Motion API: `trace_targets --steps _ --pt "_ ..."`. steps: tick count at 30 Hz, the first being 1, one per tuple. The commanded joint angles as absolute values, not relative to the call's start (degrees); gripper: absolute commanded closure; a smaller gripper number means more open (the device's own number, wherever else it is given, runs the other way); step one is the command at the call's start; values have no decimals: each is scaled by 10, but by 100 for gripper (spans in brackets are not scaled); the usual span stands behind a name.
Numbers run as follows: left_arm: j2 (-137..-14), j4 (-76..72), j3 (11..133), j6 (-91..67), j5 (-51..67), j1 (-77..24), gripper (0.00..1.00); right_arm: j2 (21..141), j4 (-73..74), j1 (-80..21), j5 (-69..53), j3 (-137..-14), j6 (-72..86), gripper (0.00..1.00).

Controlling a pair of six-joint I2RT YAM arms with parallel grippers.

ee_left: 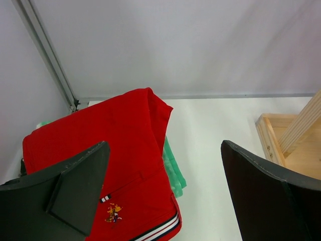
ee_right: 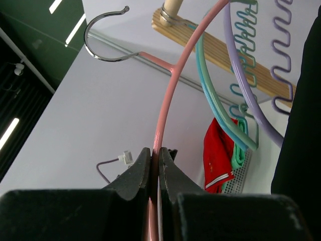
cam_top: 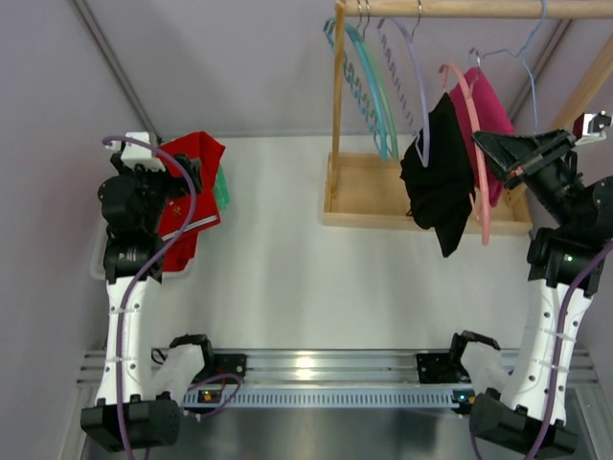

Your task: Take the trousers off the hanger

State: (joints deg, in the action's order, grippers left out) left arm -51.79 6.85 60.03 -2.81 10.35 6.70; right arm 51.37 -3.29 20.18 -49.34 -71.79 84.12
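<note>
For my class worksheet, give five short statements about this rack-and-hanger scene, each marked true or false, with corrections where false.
1. The right tool is shut on the pink hanger. True.
2. The left tool grips the red garment. False: it is open above the garment and holds nothing.
3. The pink hanger's hook sits on the wooden rail. False: the hook is free in the air.
4. A black garment hangs at the wooden rack. True.
5. The red garment lies over a green garment. True.
</note>
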Motion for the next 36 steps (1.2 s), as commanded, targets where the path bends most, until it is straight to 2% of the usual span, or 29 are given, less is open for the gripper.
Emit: trace_targets --steps 1,5,7,9,12,16,17,19,22,25,32,36 --pt "-517 25 619 -21 130 69 1 462 -52 211 -489 -710 813 100" --pt "-504 25 611 -18 183 69 1 386 17 211 -492 -671 766 100" --pt "-493 24 606 -12 287 69 3 372 65 211 -491 -658 754 100" --pt "-476 25 598 -28 343 66 6 357 89 211 -484 -650 754 100" --pt "-448 25 578 -22 373 9 8 353 110 211 -473 -656 762 100" --pt "-433 25 562 52 286 -161 7 354 135 211 -462 -674 759 100" --pt "-445 25 563 64 255 -235 7 354 147 211 -461 -678 756 100" --pt "-465 25 569 97 226 -301 7 353 159 211 -454 -687 752 100" --pt "-535 9 576 146 161 -454 4 350 177 211 -446 -697 743 100" --pt "-589 -92 566 181 65 -564 4 349 189 211 -442 -702 737 100" --pt "-736 -210 625 192 6 -696 4 348 207 211 -444 -696 730 100" --pt "-813 -245 674 159 -24 -717 9 349 208 211 -448 -696 735 100"
